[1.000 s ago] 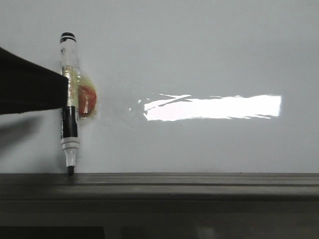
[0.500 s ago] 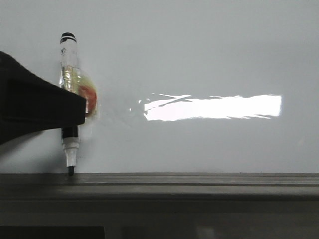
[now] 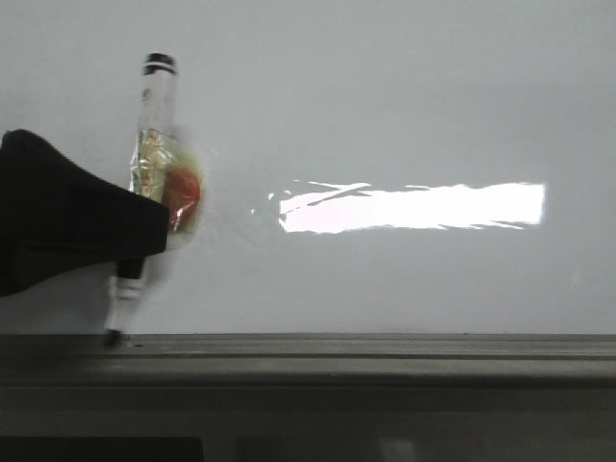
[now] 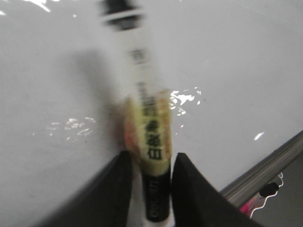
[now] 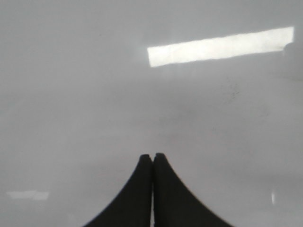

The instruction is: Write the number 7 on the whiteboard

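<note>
**The pen is held, but no 7 is on the board yet**

Nearest in the front view is the dark grey ledge (image 3: 385, 351) that runs along the near edge of the whiteboard (image 3: 404, 106). The pen tip sits right at this ledge, at about 8 o'clock in the view.

Just past the ledge, the left hand (image 3: 135, 245) is squeezed shut on the marker (image 3: 154, 144). The marker leans, with its back end pointing to about 1 o'clock. It looks blurry. A clear wrap with a red and yellow patch (image 3: 181, 197) goes around its middle. In the left wrist view, the two dark fingers (image 4: 189, 189) press on both sides of the marker (image 4: 147, 123).

The right hand (image 5: 152, 158) is closed with nothing in it, and it hangs over a bare part of the board.

Farther back, a bright white glare patch (image 3: 414, 207) shines at about 3 o'clock from the pen. It is only light, not ink.

The number 7 is not there. I see no black line anywhere on the board.

What could go wrong? The tip is so low that it may hit the ledge and write on that, not the board. The wrap looks slippery, so the pen might turn or slide in the hand. Then the line would wobble. A leaning pen may also skip.

There are no boxes, cups or trays in view, so nothing holds anything.
</note>
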`<state>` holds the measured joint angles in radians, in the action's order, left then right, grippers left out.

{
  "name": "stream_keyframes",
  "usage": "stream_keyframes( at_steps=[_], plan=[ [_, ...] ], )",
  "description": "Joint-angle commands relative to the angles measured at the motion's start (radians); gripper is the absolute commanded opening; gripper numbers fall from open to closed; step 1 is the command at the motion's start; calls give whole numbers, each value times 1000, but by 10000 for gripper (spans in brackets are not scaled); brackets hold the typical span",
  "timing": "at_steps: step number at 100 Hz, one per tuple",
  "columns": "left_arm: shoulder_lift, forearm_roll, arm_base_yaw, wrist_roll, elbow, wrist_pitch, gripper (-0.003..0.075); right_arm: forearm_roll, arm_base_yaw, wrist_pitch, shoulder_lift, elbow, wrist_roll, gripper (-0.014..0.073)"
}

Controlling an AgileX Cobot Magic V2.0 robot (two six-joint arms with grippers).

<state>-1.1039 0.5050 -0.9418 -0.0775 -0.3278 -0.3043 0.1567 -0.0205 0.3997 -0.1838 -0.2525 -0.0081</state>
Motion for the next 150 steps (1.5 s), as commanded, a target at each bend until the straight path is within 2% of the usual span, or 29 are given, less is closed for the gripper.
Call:
stream_keyframes(
  at_steps=[1, 19, 33, 50, 57, 64, 66, 71, 77, 81, 92, 110, 127, 150],
  plan=[
    [-9, 39, 0, 7, -20, -16, -18, 4, -52, -46, -18, -35, -3, -64],
    [-5, -5, 0, 7, -20, -16, -20, 0, -229, -28, -72, -42, -3, -64],
    [50, -130, 0, 7, -54, 33, -20, 0, -337, -6, -185, -114, -49, -64],
    [129, -329, 0, 7, -131, 161, -20, 28, -428, 3, -363, -265, -82, -50],
    [149, -397, 0, 7, -150, 189, -20, 69, -473, 23, -432, -333, -138, 23],
    [161, -486, 0, 7, -159, 220, -20, 116, -527, 45, -496, -393, -170, 162],
    [161, -505, 0, 7, -159, 222, -20, 127, -544, 50, -514, -414, -170, 225],
    [165, -517, -3, 7, -159, 224, -20, 144, -591, 61, -557, -449, -170, 324],
    [166, -542, -18, 7, -159, 224, -20, 145, -633, 81, -602, -486, -170, 396],
    [167, -583, -33, 7, -159, 224, -20, 145, -668, 91, -634, -512, -177, 414],
    [167, -701, -93, 7, -152, 230, -20, 145, -755, 90, -702, -560, -176, 414],
    [167, -703, -132, 7, -151, 234, -20, 145, -866, 84, -782, -608, -176, 414],
    [167, -699, -144, 7, -149, 253, -20, 151, -907, 9, -825, -615, -176, 407],
    [167, -699, -173, 7, -145, 256, -20, 151, -907, 16, -851, -615, -176, 248]
  ],
)
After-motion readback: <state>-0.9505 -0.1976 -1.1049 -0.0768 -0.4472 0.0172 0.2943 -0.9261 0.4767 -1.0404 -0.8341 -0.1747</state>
